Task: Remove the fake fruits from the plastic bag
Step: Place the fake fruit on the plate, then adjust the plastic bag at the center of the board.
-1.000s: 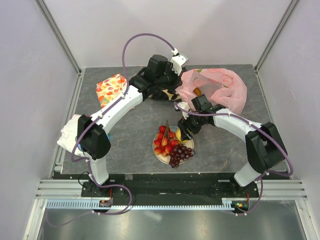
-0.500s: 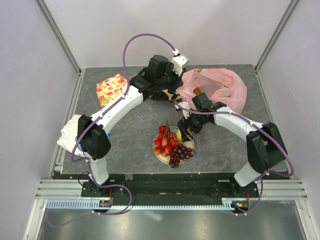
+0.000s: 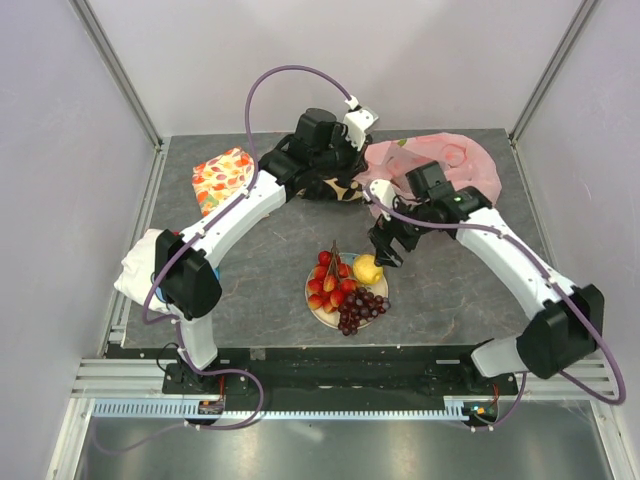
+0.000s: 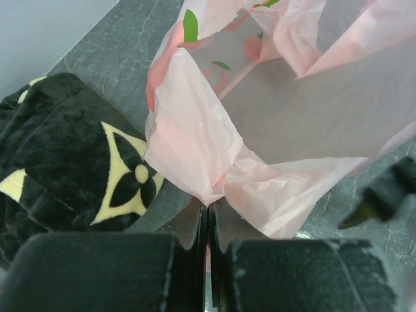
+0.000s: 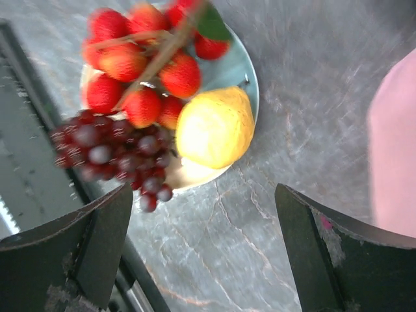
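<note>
The fake fruits lie on a small plate (image 3: 318, 312) at the table's front middle: a red cluster (image 3: 328, 280), a purple grape bunch (image 3: 362, 308) and a yellow lemon-like fruit (image 3: 367, 268). My right gripper (image 3: 388, 240) hangs open just behind the plate, nothing between its fingers (image 5: 203, 195). The right wrist view has the lemon (image 5: 214, 127), red cluster (image 5: 140, 71) and grapes (image 5: 110, 153) below it. The pink plastic bag (image 3: 470, 165) lies at the back right. My left gripper (image 3: 362, 170) is shut on the bag's near edge (image 4: 208, 211), holding its mouth (image 4: 312, 97) up.
An orange leaf-print cloth (image 3: 222, 177) lies at the back left. A black patterned cloth (image 3: 330, 187) sits under the left wrist, right beside the bag (image 4: 71, 149). A white cloth (image 3: 140, 265) lies at the left edge by the left arm's elbow.
My right gripper has opened wide and drawn back up and to the right from the plate. The lemon now lies uncovered on the plate. The left gripper has not moved.
</note>
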Robot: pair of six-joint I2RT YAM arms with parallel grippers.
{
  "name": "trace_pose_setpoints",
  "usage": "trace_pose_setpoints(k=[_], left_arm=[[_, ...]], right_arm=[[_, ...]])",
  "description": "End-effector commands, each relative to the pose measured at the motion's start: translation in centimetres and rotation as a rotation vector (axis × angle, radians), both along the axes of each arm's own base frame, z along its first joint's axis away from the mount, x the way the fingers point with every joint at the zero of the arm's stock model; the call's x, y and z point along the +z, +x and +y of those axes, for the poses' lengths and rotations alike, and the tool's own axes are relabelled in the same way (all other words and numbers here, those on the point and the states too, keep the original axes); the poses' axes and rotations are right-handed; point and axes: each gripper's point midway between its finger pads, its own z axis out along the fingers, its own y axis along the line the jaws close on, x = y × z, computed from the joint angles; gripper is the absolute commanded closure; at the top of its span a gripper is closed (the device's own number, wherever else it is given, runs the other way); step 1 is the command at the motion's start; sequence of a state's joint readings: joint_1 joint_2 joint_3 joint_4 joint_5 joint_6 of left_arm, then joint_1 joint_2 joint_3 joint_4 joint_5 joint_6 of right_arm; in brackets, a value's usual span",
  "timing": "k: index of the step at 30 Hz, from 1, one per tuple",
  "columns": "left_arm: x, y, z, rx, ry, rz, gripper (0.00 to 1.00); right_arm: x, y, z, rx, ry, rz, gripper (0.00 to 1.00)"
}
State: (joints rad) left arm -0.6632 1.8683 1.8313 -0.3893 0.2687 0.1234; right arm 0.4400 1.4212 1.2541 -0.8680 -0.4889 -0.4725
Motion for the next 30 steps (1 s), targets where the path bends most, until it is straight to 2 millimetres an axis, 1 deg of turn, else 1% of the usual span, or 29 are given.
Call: trace_pose_setpoints(k=[1, 2, 3, 5, 6, 7, 8, 9, 10, 11, 12, 13, 14, 15, 17, 18, 19, 20, 21, 22, 24, 25, 27, 28, 29, 30], left_arm=[[1.2, -0.7, -0.4, -0.019, -0.037, 0.003, 0.98], [0.8, -0.9, -0.3, -0.022, -0.031, 0.011, 0.98], [0.3, -1.2, -0.3, -0.028, -0.026, 0.025, 0.98], [0.4, -1.8, 0.0, -0.036, -0.029, 0.033, 0.98], [-0.5, -2.2, 0.2, -0.041, -0.017, 0.055, 0.98], [-0.7, -2.5, 0.3, -0.041, -0.014, 0.064, 0.98], [-0.2, -3.0, 0.6, -0.043, -0.02, 0.062, 0.98], [-1.4, -3.6, 1.0, -0.047, -0.006, 0.088, 0.98], [-1.6, -4.0, 1.2, -0.045, -0.005, 0.099, 0.98], [-1.5, -4.4, 1.5, -0.046, -0.006, 0.101, 0.98], [-2.7, -5.0, 2.0, -0.044, 0.009, 0.131, 0.98], [-3.0, -5.5, 2.2, -0.046, 0.013, 0.138, 0.98], [-2.8, -6.0, 2.5, -0.051, 0.009, 0.14, 0.99], [-3.8, -6.6, 2.7, -0.061, 0.021, 0.16, 0.98], [-4.5, -7.0, 3.1, -0.062, 0.034, 0.173, 0.98], [-4.4, -7.1, 3.3, -0.056, 0.035, 0.17, 0.98], [-4.6, -7.2, 3.5, -0.055, 0.043, 0.178, 0.98], [-4.7, -7.4, 3.6, -0.056, 0.047, 0.18, 0.98], [-4.9, -7.5, 3.7, -0.06, 0.053, 0.179, 0.98], [-5.1, -7.7, 3.6, -0.065, 0.058, 0.179, 0.98], [-5.9, -7.8, 3.9, -0.078, 0.09, 0.161, 0.98], [-6.1, -8.1, 3.6, -0.089, 0.107, 0.147, 0.98], [-6.5, -8.0, 3.8, -0.09, 0.152, 0.109, 0.98], [-6.9, -8.1, 3.6, -0.096, 0.168, 0.108, 0.98], [-6.6, -7.9, 3.5, -0.095, 0.172, 0.097, 0.98], [-6.7, -7.8, 3.6, -0.089, 0.185, 0.093, 0.98]], right_arm=[[9.0, -1.5, 0.0, 0.101, 0.153, -0.165, 0.02], [11.3, -1.4, -0.1, 0.09, 0.19, -0.213, 0.02], [12.1, -0.9, -0.4, 0.068, 0.203, -0.225, 0.04], [13.1, 0.2, -0.5, 0.029, 0.216, -0.255, 0.09], [13.1, 0.9, -1.0, -0.02, 0.222, -0.252, 0.1], [13.5, 2.6, -1.3, -0.069, 0.219, -0.307, 0.13], [12.0, 3.1, -1.7, -0.102, 0.208, -0.297, 0.14], [11.3, 3.9, -2.0, -0.135, 0.203, -0.306, 0.16], [11.1, 5.2, -1.9, -0.15, 0.206, -0.356, 0.19], [7.6, 6.2, -2.9, -0.214, 0.135, -0.329, 0.2], [6.0, 7.1, -3.6, -0.27, 0.105, -0.314, 0.21], [4.7, 8.1, -4.0, -0.307, 0.083, -0.312, 0.23], [1.2, 8.7, -4.9, -0.352, 0.026, -0.243, 0.23], [-0.1, 9.4, -6.2, -0.41, 0.003, -0.217, 0.25], [-2.9, 10.1, -8.1, -0.512, -0.061, -0.135, 0.26], [-3.5, 10.2, -9.9, -0.561, -0.103, -0.118, 0.26], [-3.7, 10.3, -11.0, -0.591, -0.14, -0.116, 0.27], [-3.3, 10.4, -12.0, -0.613, -0.168, -0.128, 0.26], [-3.4, 9.9, -14.0, -0.657, -0.234, -0.124, 0.26], [-3.4, 9.5, -14.9, -0.667, -0.264, -0.127, 0.25], [-3.7, 7.9, -16.7, -0.669, -0.328, -0.124, 0.24], [-4.0, 7.3, -17.0, -0.666, -0.342, -0.119, 0.22], [-4.6, 5.6, -17.7, -0.671, -0.376, -0.089, 0.21], [-4.6, 5.1, -16.7, -0.643, -0.331, -0.06, 0.19], [-4.1, 5.0, -16.1, -0.626, -0.296, -0.052, 0.18], [-3.8, 4.4, -15.2, -0.584, -0.262, -0.023, 0.17]])
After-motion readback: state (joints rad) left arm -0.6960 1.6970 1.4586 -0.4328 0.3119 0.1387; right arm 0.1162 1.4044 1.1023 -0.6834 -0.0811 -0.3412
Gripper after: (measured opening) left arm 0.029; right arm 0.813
